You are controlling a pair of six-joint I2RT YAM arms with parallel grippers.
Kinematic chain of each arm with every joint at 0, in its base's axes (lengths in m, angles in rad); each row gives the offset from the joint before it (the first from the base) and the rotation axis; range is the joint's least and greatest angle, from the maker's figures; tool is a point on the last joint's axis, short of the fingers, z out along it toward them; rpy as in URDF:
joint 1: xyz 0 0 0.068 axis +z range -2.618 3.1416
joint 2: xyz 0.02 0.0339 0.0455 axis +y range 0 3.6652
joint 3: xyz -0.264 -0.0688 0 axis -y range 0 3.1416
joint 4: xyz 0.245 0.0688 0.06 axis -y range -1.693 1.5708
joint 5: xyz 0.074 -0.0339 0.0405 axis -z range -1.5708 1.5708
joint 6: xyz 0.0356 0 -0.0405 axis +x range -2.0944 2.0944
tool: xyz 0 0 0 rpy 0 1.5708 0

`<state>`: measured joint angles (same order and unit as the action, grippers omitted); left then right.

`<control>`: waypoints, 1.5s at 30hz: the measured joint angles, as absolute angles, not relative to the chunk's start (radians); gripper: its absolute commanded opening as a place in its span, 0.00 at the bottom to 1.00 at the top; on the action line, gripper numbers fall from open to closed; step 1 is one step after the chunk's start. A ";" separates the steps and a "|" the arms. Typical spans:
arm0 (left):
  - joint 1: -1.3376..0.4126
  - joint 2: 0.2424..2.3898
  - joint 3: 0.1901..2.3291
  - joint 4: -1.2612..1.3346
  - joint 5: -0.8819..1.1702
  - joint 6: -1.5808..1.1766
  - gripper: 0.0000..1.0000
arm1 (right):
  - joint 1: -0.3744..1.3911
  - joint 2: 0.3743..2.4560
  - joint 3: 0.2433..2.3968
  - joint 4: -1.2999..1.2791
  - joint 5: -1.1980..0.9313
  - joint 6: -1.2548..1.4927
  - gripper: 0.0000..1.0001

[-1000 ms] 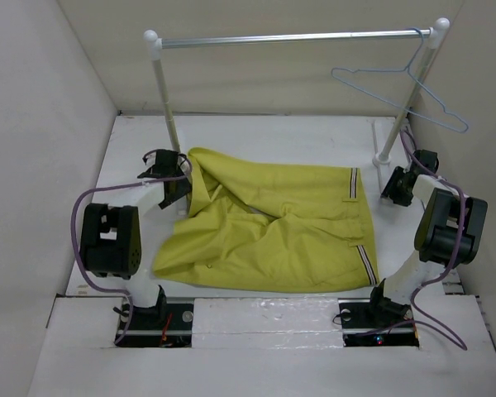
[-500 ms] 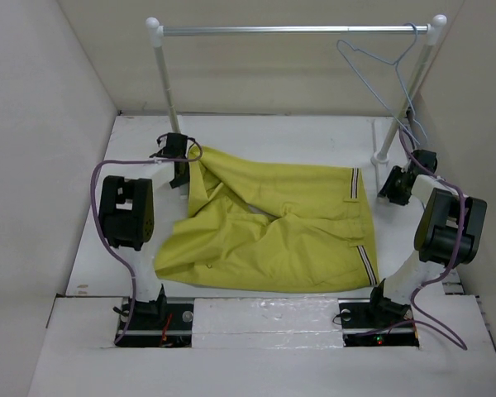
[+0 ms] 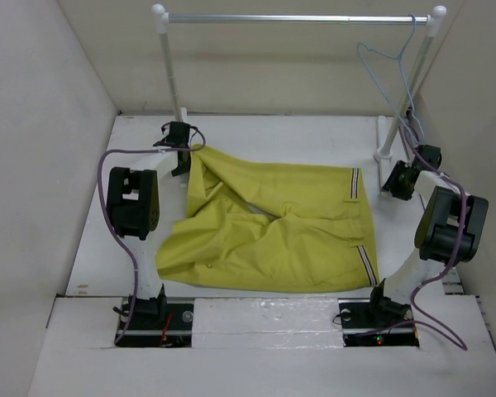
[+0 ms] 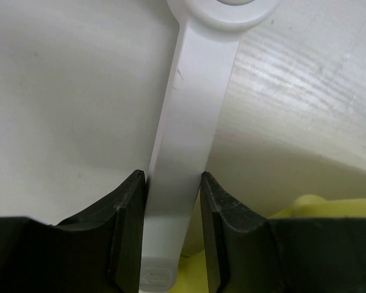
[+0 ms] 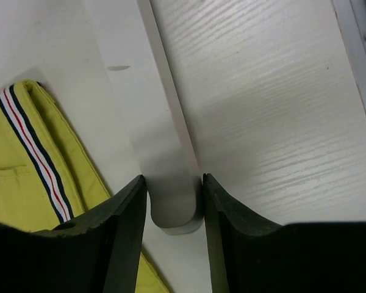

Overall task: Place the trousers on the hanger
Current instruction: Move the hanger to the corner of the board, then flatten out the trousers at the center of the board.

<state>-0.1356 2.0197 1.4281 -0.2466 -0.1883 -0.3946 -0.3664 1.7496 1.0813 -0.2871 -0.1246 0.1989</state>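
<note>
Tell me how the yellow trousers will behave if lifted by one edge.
Likely floppy: the trousers lie crumpled with soft folds, so they should sag and trail from one grip. Probably light, being thin cloth. The striped waistband looks thickest, maybe the firmest hold.

Bare worktop (image 3: pixel 273 134) lies open between the trousers (image 3: pixel 281 223) and the rack's posts (image 3: pixel 172 74). The hanger (image 3: pixel 397 62) crowds the right post (image 3: pixel 425 50), and walls (image 3: pixel 50 124) close both sides.

The left tool (image 4: pixel 172 183) hides little of the trousers (image 4: pixel 308 204).
</note>
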 measured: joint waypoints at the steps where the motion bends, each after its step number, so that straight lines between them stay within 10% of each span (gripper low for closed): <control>1: -0.136 2.032 1.449 -0.256 -0.190 -0.390 0.24 | -0.366 1.753 1.089 -0.287 -0.125 0.199 0.25; 10: -0.129 2.112 1.560 -0.293 -0.207 -0.371 0.41 | -0.350 1.763 1.108 -0.288 -0.121 0.208 0.43; 15: -0.119 2.111 1.542 -0.283 -0.259 -0.379 0.76 | -0.345 1.763 1.097 -0.274 -0.120 0.228 0.67; 25: -0.110 1.881 1.425 -0.291 -0.284 -0.440 0.86 | -0.346 1.634 1.064 -0.278 -0.118 0.252 0.71; 28: -0.110 1.750 1.413 -0.288 -0.293 -0.463 0.83 | -0.339 1.518 1.040 -0.276 -0.112 0.259 0.57; 31: -0.110 1.626 1.382 -0.281 -0.316 -0.489 0.63 | -0.305 1.418 0.999 -0.260 -0.104 0.255 0.06; 35: -0.110 1.456 1.215 -0.273 -0.309 -0.516 0.49 | -0.219 1.322 0.896 -0.252 -0.106 0.247 0.00; 39: -0.132 1.334 1.003 -0.299 -0.252 -0.527 0.57 | -0.157 1.257 0.778 -0.259 -0.144 0.226 0.58; 45: -0.181 1.298 0.820 -0.310 -0.079 -0.533 0.68 | -0.094 1.227 0.709 -0.268 -0.184 0.182 0.82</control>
<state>-0.1806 1.2980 0.8200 -0.3099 -0.0792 -0.5335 -0.0940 1.2274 0.7086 -0.2684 -0.1844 0.1822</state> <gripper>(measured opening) 0.658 0.782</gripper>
